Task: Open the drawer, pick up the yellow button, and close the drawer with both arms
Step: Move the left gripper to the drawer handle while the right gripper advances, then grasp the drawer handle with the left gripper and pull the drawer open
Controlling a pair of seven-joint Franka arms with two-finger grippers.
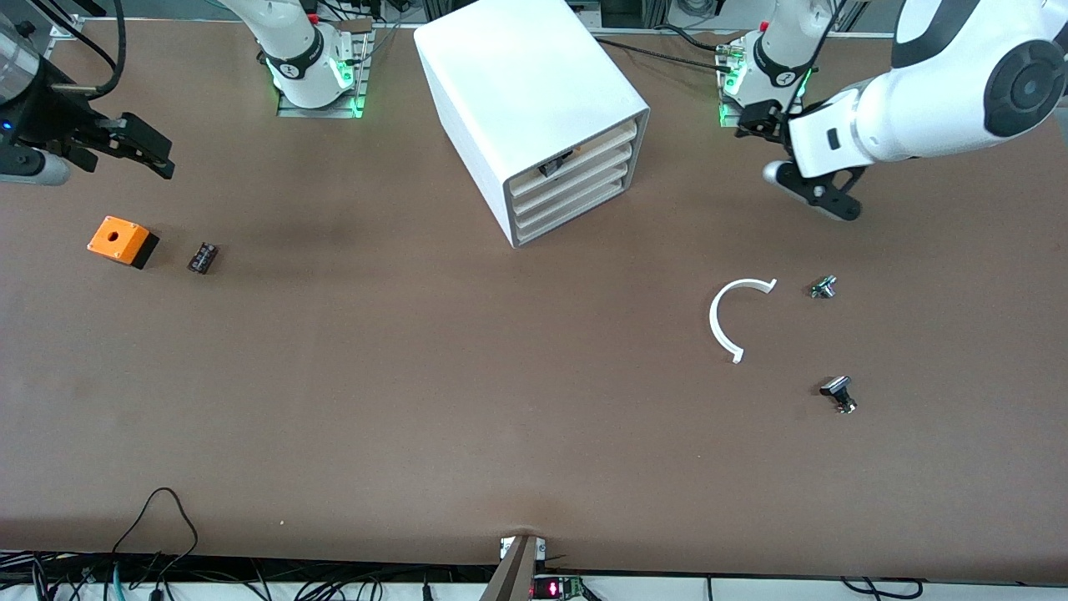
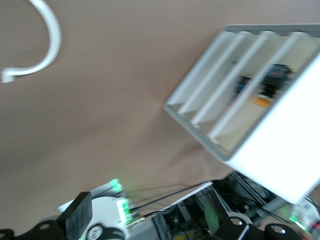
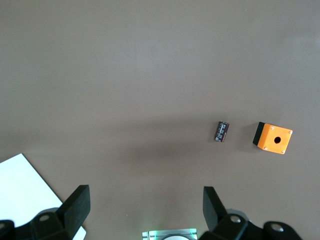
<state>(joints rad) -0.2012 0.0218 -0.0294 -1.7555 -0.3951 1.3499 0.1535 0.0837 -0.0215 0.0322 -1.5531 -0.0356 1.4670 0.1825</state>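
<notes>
The white cabinet (image 1: 526, 92) stands at the table's middle near the arms' bases. Its top drawer (image 1: 596, 148) sits flush with the three below it. A small dark thing (image 1: 555, 165) shows in the gap above the drawer's front. In the left wrist view the drawer (image 2: 280, 70) holds dark parts and an orange bit (image 2: 260, 101); I cannot tell if that is the button. My left gripper (image 1: 826, 200) (image 2: 145, 220) hangs open and empty over the table beside the cabinet. My right gripper (image 1: 154, 150) (image 3: 145, 205) is open and empty above the right arm's end of the table.
An orange box with a hole (image 1: 123, 240) (image 3: 273, 138) and a small black part (image 1: 203, 257) (image 3: 221, 131) lie under the right gripper. A white curved strip (image 1: 738, 313) (image 2: 47, 45), a small silver part (image 1: 823, 287) and a black-capped silver-stemmed piece (image 1: 838, 392) lie toward the left arm's end.
</notes>
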